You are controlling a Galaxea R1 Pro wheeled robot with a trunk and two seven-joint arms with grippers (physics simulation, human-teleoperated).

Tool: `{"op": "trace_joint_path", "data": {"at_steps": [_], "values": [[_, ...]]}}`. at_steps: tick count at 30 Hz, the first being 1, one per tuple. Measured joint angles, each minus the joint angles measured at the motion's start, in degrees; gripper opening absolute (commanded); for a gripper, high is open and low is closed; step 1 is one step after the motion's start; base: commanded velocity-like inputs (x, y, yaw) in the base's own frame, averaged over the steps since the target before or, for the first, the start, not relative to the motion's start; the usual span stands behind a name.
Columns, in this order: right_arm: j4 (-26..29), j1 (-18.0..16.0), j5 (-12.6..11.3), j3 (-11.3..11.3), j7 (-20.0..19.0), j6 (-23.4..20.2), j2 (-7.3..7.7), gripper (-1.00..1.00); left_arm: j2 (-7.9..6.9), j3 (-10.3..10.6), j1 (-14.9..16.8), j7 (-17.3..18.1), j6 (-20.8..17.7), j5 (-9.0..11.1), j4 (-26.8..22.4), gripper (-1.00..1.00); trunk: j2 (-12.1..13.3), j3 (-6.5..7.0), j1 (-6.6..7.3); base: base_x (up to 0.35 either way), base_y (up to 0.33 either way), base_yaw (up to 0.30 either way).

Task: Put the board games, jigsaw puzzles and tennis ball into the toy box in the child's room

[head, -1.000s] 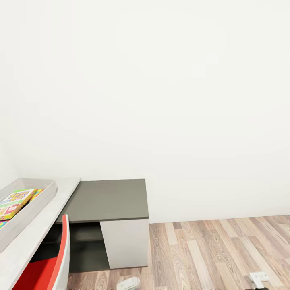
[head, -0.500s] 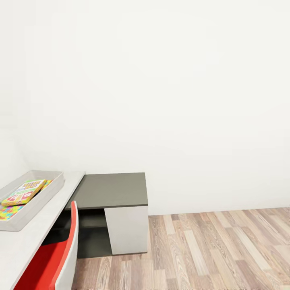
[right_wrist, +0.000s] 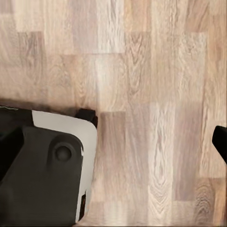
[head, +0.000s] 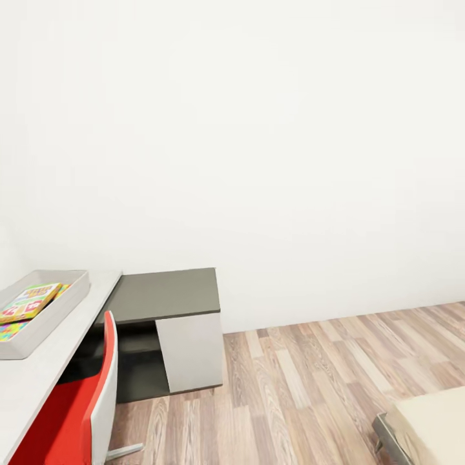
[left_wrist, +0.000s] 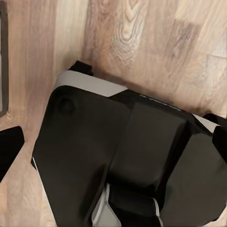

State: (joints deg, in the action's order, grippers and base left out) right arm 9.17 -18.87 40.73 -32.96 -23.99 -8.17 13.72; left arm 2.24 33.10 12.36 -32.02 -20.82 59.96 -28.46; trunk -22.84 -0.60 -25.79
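Grey toy box on the table holds a board game; both my grippers hang open and empty above the floor, for travelling I judge.

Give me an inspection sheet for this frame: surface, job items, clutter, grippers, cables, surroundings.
Surface: pale table at head view's left; wood floor.
Job's things: toy box on the table holds a game box lying over a jigsaw; bed corner at lower right.
Clutter: red chair at the table; dark grey cabinet beside it.
Grippers: left gripper and right gripper hang open over floor and the robot's base, holding nothing.
Cables: nothing seen.
Surroundings: bare white wall.
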Motion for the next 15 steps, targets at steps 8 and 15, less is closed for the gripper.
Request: {"op": "trace_joint_path", "data": {"at_steps": [8,15], "values": [[-0.81,4.59,6.01,4.62,-3.71,2.68,-0.52,1.00,-0.74,-0.12,-0.01,4.46,3.03,0.46,9.97,1.00,0.00,-0.01,0.01,-0.318,0.000,-0.107],[-3.01,10.90,7.28,4.71,-2.53,7.89,-4.61,1.00,-1.12,-0.03,-3.15,7.15,4.68,0.68,18.55,1.00,-0.01,-0.02,0.03,-0.077,0.000,-0.007]]}}
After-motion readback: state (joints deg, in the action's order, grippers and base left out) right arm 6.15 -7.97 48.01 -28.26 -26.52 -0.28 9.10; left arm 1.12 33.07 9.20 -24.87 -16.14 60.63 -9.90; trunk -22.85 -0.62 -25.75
